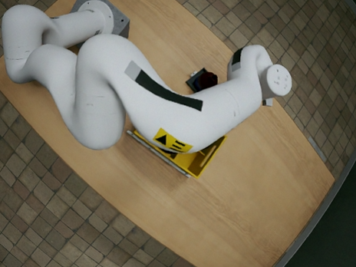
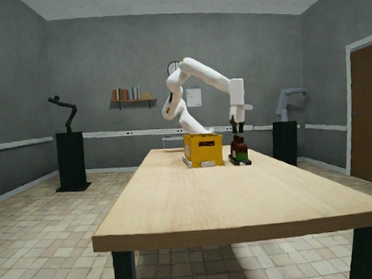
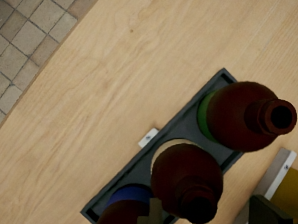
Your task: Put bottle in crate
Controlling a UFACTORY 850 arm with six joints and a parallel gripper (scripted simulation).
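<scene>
The dark tray (image 1: 191, 83) (image 2: 239, 163) (image 3: 187, 125) holds three upright brown bottles in a row. The green-labelled bottle (image 2: 241, 148) (image 3: 235, 117) is at one end, the cream-labelled bottle (image 3: 185, 175) in the middle, and the blue-labelled bottle (image 3: 125, 210) at the other end, partly out of the wrist view. My gripper (image 2: 237, 131) (image 3: 205, 218) is part-open and empty, pointing down just above the bottles. In the wrist view its fingers flank the middle bottle's neck. The yellow crate (image 1: 194, 167) (image 2: 206, 154) (image 3: 289, 192) stands beside the tray; my arm hides much of its inside in the top view.
A pale strip (image 1: 160, 155) runs along the crate's long side. Small pale blocks stand at its base in the exterior view. A small white block (image 3: 148, 138) sits at the tray's long side. The table edge (image 3: 50, 62) lies beyond the tray in the wrist view.
</scene>
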